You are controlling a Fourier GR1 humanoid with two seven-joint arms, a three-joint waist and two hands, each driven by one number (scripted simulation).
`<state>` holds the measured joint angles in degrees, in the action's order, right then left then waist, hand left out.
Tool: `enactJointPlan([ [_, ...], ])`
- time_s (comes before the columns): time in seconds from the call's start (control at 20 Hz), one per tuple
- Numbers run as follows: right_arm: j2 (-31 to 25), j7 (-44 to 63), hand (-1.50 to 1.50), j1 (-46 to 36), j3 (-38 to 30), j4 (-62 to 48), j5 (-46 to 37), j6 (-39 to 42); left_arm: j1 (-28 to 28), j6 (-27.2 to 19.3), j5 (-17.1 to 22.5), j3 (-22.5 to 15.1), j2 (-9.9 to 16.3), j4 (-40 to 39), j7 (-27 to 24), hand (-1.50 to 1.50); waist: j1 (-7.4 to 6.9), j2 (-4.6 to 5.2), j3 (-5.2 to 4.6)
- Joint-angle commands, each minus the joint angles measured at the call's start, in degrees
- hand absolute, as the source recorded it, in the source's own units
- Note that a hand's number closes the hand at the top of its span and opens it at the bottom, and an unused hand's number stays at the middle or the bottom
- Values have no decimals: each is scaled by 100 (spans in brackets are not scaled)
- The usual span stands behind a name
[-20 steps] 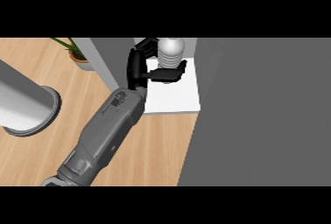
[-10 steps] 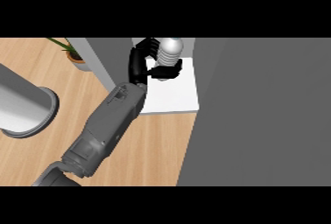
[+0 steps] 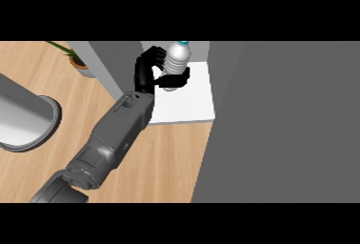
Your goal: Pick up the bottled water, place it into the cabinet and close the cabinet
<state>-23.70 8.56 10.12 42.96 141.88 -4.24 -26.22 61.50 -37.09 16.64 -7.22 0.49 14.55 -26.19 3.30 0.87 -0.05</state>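
The clear ribbed plastic water bottle with a blue cap point(image 3: 176, 59) stood upright over the far part of the white cabinet shelf point(image 3: 190, 102), held there by the black robot hand point(image 3: 156, 76). Which hand this was could not be settled from the single forearm in view (it entered from the lower left and crossed toward the centre); the other hand did not show. Its fingers curled round the left and far side of the bottle and its thumb crossed the lower body, so the hand was closed round the bottle at mid-height. Whether the base already rested on the shelf could not be told.

By judgement, the bottle would handle as a moderately light, fairly stiff object with a smooth wall that may slip; the ribbed waist offered the surest hold, and the tall form could tip if released off-vertical.

The shelf lay between a grey cabinet side panel point(image 3: 112, 64) at left and a broad grey cabinet door point(image 3: 281, 124) at right. A light wooden floor point(image 3: 162, 162) spread nearer, with a grey cylindrical vessel point(image 3: 21, 119) at far left and a small potted plant point(image 3: 77, 62) beyond.
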Motion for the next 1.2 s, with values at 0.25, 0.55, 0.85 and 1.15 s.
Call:
enactJointPlan([
  [0.25, -80, 169, -150, 48, 38, 493, -109, -18, 301, -443, -245, 73, -40, -738, -215, -150, 61, 27, -2],
  [0.55, -84, -2, -150, 80, 351, 404, -76, 45, 335, -896, -545, -211, -45, -1139, -25, -150, 221, 43, -2],
  [0.85, -367, -96, -150, 245, 196, 552, 2, 106, 485, -1074, -582, -130, 7, -1262, 91, -150, 152, 36, 1],
  [1.15, -352, 68, -150, 34, 56, 551, 49, 71, 380, -531, -477, 18, 190, -1054, -171, -150, 162, 79, -10],
])
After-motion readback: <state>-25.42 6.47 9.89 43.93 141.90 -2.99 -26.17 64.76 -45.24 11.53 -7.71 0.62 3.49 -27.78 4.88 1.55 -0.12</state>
